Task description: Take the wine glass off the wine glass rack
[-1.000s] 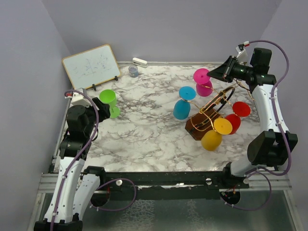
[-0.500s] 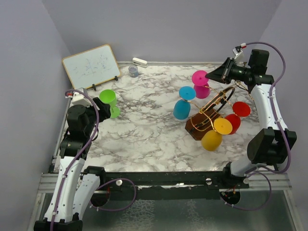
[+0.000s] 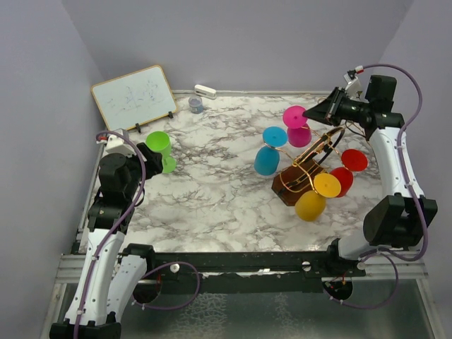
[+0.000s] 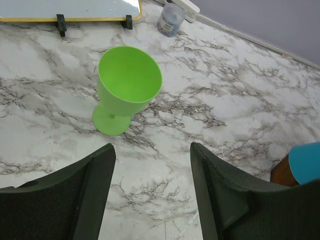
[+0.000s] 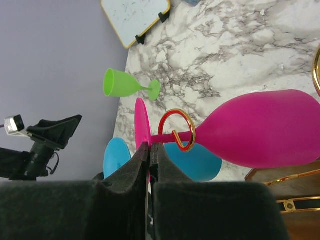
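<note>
The wine glass rack (image 3: 291, 186), a dark wooden block with gold wire arms, stands right of centre. A pink wine glass (image 3: 299, 133) hangs on its far arm, its stem inside a gold spiral hook (image 5: 178, 130). My right gripper (image 5: 150, 148) is shut on the rim of that glass's foot (image 5: 141, 124), and the bowl (image 5: 260, 127) hangs down below it. Blue (image 3: 268, 159), yellow (image 3: 312, 200) and red (image 3: 345, 176) glasses also hang on the rack. My left gripper (image 4: 150, 152) is open over bare marble, short of an upright green glass (image 4: 125, 85).
A small whiteboard (image 3: 133, 97) leans at the back left. Beside it a little jar (image 3: 195, 104) and a white object (image 3: 205, 90) lie by the back wall. The green glass (image 3: 161, 148) stands near the left edge. Purple walls close in the table.
My right gripper has shifted slightly nearer with the pink glass's foot in it, and the right arm's elbow has hardly moved. The left arm has stayed put.
</note>
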`<act>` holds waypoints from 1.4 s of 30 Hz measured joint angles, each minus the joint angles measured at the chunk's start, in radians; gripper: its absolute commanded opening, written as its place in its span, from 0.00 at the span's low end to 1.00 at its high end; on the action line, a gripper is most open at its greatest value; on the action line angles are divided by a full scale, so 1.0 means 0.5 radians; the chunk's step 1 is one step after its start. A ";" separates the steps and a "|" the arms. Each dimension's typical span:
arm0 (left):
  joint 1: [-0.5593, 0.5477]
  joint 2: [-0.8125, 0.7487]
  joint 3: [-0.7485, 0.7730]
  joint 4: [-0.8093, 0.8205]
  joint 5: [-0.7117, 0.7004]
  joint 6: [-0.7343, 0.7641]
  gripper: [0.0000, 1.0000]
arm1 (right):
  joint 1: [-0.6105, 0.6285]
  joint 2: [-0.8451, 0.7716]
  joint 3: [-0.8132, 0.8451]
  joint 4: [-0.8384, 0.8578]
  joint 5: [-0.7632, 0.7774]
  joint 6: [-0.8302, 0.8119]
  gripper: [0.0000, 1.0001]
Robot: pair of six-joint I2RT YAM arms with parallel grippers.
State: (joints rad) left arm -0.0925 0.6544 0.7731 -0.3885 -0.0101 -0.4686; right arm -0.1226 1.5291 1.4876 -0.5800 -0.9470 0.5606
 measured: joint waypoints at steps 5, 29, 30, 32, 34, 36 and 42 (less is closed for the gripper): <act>0.000 0.002 0.000 0.000 0.001 0.000 0.64 | 0.000 -0.134 -0.028 -0.008 0.134 -0.001 0.01; 0.000 0.002 0.000 0.000 0.008 0.000 0.65 | -0.002 -0.072 0.035 0.147 0.484 0.164 0.01; 0.000 0.002 0.000 0.000 0.013 0.000 0.66 | -0.002 -0.040 0.060 0.171 0.475 0.171 0.01; 0.000 0.002 0.000 0.000 0.022 0.000 0.67 | -0.002 0.031 0.113 0.230 0.423 0.189 0.01; 0.000 0.005 0.000 0.000 0.033 0.000 0.68 | 0.008 0.104 0.181 0.298 0.360 0.202 0.01; 0.000 0.014 0.000 0.002 0.043 0.000 0.69 | 0.034 0.175 0.287 0.353 0.326 0.194 0.01; 0.000 0.068 0.000 0.006 0.058 -0.001 0.80 | 0.375 0.361 0.838 0.369 0.368 -0.058 0.01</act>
State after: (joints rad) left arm -0.0925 0.6884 0.7731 -0.3855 0.0189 -0.4690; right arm 0.0650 1.7096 1.9068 -0.3958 -0.7631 0.5316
